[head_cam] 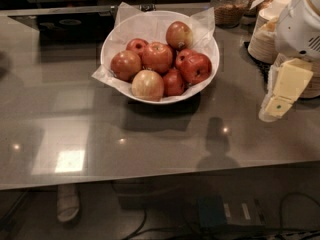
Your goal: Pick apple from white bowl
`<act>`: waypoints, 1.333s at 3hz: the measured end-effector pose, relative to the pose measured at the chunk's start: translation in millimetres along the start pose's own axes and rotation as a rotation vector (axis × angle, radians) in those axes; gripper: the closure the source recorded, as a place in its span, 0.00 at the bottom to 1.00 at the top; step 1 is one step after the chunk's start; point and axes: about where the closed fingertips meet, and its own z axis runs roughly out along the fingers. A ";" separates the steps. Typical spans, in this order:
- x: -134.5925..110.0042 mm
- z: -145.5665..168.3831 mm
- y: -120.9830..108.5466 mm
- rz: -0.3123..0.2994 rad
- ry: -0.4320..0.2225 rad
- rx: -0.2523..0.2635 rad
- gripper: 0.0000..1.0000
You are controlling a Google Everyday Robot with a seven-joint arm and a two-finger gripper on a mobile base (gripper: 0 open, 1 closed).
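Note:
The white bowl [114, 44], wide and paper-lined, stands at the back middle of the grey counter and holds several apples. The apple [178, 34], reddish-orange with a yellow-green blush, lies at the back right of the pile. A paler yellow-pink apple [148, 85] lies at the front, and darker red apples [196, 68] lie on the right. My gripper [280, 93], cream-coloured, hangs at the right edge of the view above the counter. It is well to the right of the bowl, touches nothing and is empty.
A stack of beige paper bowls [265, 34] stands at the back right behind my arm. A glass jar [229, 6] stands behind the bowl. A dark panel [70, 24] lies at the back left. The counter's front edge [150, 181] runs across the lower view.

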 end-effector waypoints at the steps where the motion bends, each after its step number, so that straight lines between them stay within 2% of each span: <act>1: -29.9 14.5 -19.1 -0.074 -0.092 -0.005 0.00; 2: -65.1 33.2 -32.9 -0.156 -0.188 -0.008 0.00; 3: -90.5 54.8 -46.1 -0.245 -0.251 -0.012 0.00; 4: -91.5 54.1 -44.9 -0.246 -0.252 -0.008 0.00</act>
